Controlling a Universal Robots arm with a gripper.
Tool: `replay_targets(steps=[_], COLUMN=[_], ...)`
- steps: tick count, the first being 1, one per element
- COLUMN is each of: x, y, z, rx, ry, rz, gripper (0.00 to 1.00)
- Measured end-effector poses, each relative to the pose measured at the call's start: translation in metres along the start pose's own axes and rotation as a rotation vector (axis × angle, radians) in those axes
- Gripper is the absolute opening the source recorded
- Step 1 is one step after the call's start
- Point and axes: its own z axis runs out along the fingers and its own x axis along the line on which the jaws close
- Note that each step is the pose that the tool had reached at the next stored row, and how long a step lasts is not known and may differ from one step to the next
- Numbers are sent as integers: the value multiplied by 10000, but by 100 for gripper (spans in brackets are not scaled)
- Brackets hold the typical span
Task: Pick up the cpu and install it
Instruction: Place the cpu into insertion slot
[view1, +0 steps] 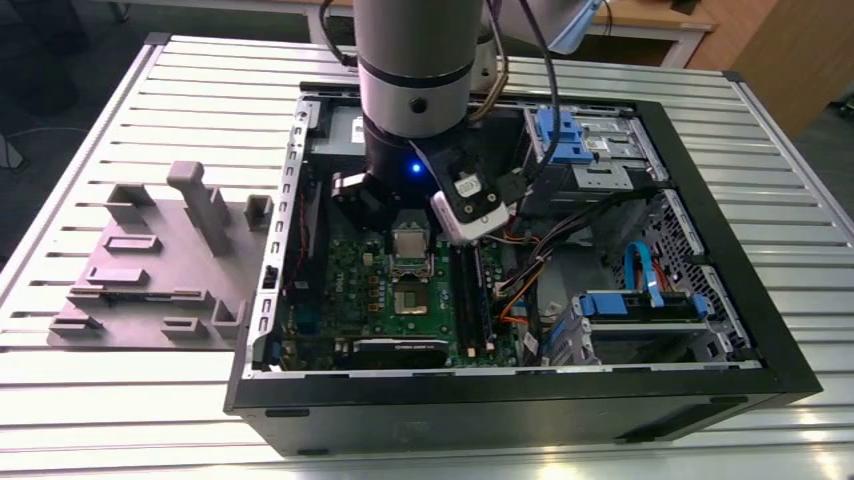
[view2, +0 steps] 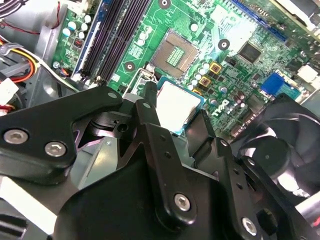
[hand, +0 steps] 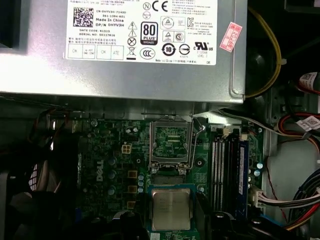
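The cpu (hand: 171, 209) (view2: 180, 104), a small flat square with a silvery top and blue rim, sits between my two black fingers (view2: 150, 107). My gripper (hand: 172, 220) (view2: 177, 112) is shut on it, one finger on each side. It hangs over the green motherboard (view1: 380, 290) inside the open computer case. The square metal-framed socket (hand: 171, 142) (view2: 175, 50) lies uncovered just beyond the chip, away from the power supply. In the exterior view the arm (view1: 414, 90) reaches down into the case and hides the fingertips.
A silver power supply (hand: 125, 45) borders the board behind the socket. Memory slots (hand: 225, 170) run beside it, and a black fan (view2: 280, 150) sits close to my fingers. Cables (view1: 534, 280) and blue drive brackets (view1: 574, 140) fill the case's right side. A grey block fixture (view1: 160, 260) stands on the exterior view's left.
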Motion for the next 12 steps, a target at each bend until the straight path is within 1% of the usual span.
replay_targets(steps=[2, 8, 10, 12], x=[2, 5, 5, 6], y=[-1, -2, -2, -4], z=[27, 86, 106, 131], rx=[43, 259, 320, 365], ry=[0, 3, 4, 1], rz=[-3, -10, -12, -13], gripper=[47, 47, 47, 47])
